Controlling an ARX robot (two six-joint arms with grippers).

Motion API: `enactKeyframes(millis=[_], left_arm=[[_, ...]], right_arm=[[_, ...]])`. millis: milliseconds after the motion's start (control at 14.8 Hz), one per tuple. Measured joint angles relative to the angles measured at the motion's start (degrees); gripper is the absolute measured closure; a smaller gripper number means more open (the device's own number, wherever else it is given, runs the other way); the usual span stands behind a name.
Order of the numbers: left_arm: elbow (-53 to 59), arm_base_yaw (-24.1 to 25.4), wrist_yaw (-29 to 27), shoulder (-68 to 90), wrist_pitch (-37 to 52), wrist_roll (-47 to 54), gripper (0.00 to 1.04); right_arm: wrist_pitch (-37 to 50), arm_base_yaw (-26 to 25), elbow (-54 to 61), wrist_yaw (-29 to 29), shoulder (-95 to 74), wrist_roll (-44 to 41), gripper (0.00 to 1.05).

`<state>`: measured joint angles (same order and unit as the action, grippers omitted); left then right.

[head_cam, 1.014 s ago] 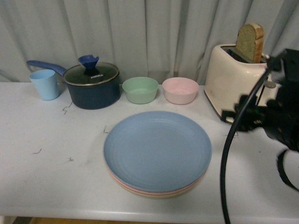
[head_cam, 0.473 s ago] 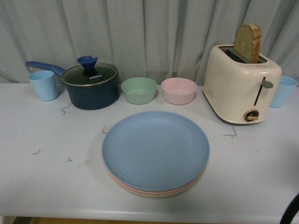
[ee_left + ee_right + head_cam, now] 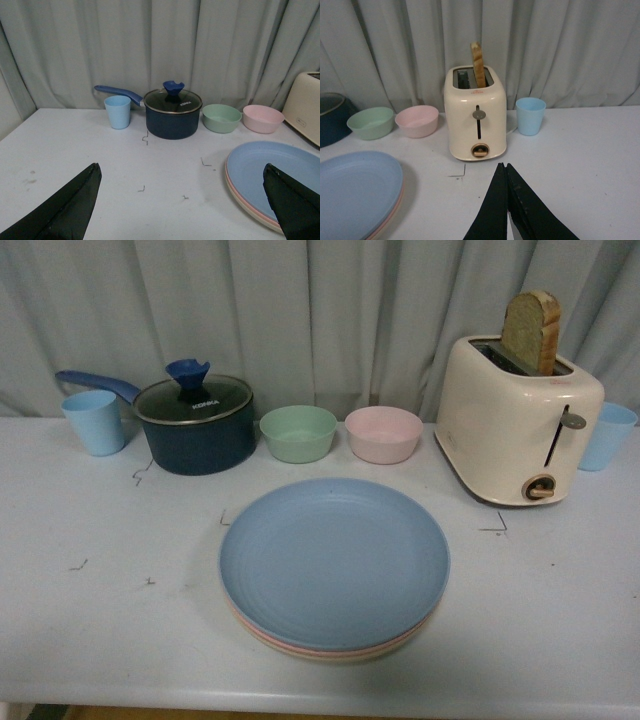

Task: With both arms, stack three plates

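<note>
Resting in one stack at the middle of the white table (image 3: 90,640): blue plate (image 3: 334,562) on top, thin pink and beige rims showing beneath at the near edge (image 3: 330,652). Well apart from both grippers, neither in the front view. Left gripper (image 3: 182,200) spread wide, nothing between its black fingers (image 3: 65,210), the stack lying beside one fingertip in the left wrist view. Right gripper (image 3: 506,200) pressed together, tips touching, empty, hanging above bare tabletop with the toaster (image 3: 476,117) ahead and the stack off to the side.

Counted: three plates stacked; two small bowls, one green (image 3: 298,432) and one pink (image 3: 384,433), side by side behind the stack; two light blue cups, one (image 3: 94,421) beside the pot's handle, another (image 3: 606,436) past the toaster; one dark blue pot (image 3: 196,423) with a glass lid and blue knob; one cream toaster holding one upright slice of bread (image 3: 532,330).

Matte white tabletop, marked with a few small dark corner marks and scuffs. Backed by pale grey pleated curtains (image 3: 320,310) across the whole width.
</note>
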<state>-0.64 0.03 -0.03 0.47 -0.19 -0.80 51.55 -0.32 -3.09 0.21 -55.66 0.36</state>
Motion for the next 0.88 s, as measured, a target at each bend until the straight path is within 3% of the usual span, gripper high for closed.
enactKeyframes(millis=[879], left_arm=[[0.0,0.0,0.0,0.0,0.0,0.0,0.07]], right_arm=[[-29.7,0.0,2.4,0.0,33.8,0.0,1.03]])
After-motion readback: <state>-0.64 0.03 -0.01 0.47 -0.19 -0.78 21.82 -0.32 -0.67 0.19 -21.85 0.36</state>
